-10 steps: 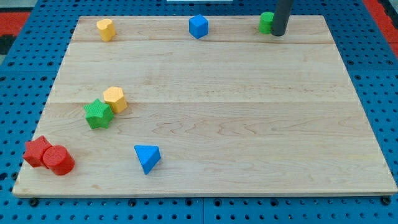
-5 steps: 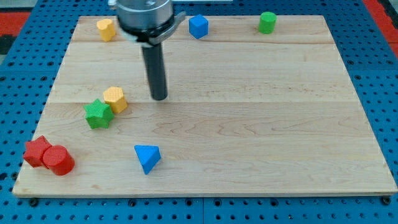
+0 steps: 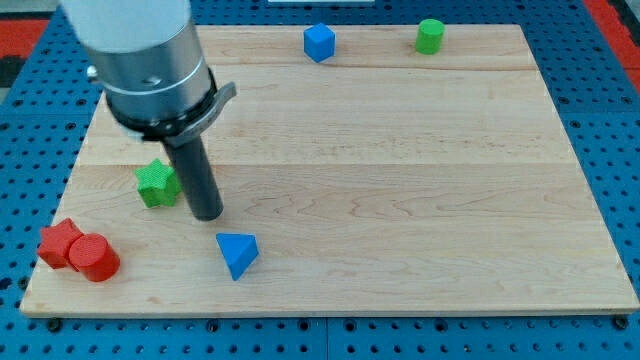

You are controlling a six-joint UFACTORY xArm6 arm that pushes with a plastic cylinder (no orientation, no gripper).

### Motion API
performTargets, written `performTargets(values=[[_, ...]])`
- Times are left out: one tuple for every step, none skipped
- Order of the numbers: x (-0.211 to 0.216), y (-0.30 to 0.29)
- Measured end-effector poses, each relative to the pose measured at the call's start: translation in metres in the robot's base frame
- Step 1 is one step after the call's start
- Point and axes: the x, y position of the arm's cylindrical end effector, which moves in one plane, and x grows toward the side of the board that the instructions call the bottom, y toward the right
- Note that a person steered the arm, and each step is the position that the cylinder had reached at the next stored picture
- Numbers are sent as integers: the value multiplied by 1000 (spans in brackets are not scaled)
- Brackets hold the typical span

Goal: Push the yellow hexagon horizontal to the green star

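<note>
Wooden board (image 3: pixel 400 180): my tip (image 3: pixel 207 215) moved beside green star (image 3: pixel 157 184), hiding yellow hexagon.

Pretty clearly a robotics lab bench, not a home or shop. The wooden board (image 3: pixel 400 180) sits on a blue pegboard-style base (image 3: pixel 620 150) full of evenly spaced holes, with a red patch (image 3: pixel 20 40) of the same stuff at about 10 o'clock. A chunky metal arm end (image 3: pixel 145 60) at 10 o'clock carries a dark rod. The little 3D-printed-looking blocks, like the blue cube (image 3: pixel 319 42) at 12 o'clock, look like test props.
</note>
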Motion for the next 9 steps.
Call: performTargets(values=[[8,-32],[-18,-80],[-68,-98],[-63,-75],[-50,-59],[-52,-62],[-55,-64],[-55,-67],[-55,-73]])
